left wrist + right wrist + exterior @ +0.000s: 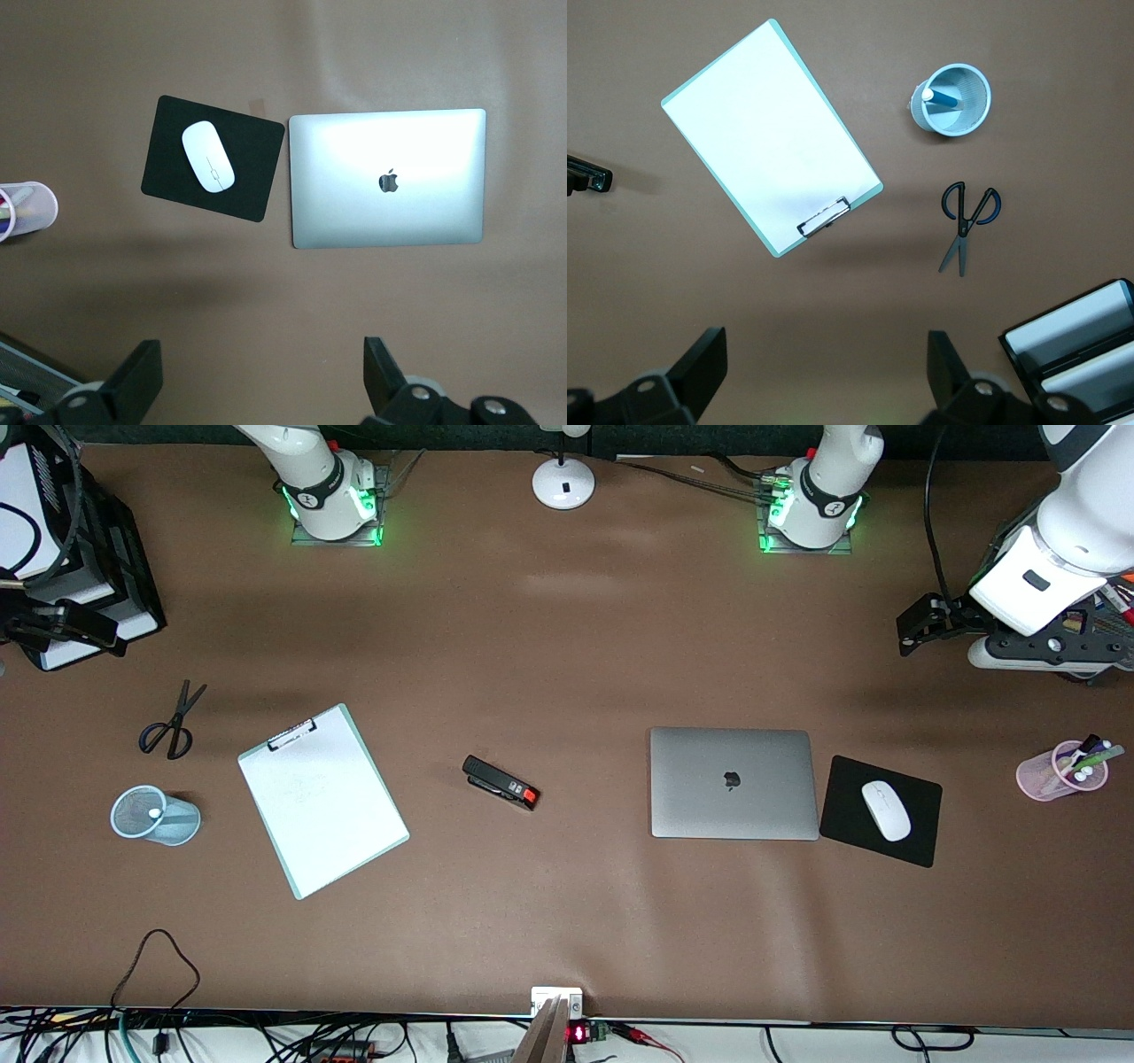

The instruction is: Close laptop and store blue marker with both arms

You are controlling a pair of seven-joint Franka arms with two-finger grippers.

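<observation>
the laptop (733,783) lies shut and flat on the brown table (567,921), lid up with the dark apple logo showing, just beside a black mouse pad (921,837) that carries a white mouse (886,810). the blue marker (943,98) stands in a pale blue mesh cup (954,99) toward the right arm's end of the table, near a clipboard (322,799) and scissors (171,724). both parts of the job look finished. the left gripper (263,381) hovers high over the table near the laptop, fingers spread wide, holding nothing. the right gripper (827,376) hovers above the clipboard area, likewise wide apart and empty. nothing seems left but parking the arms.
</observation>
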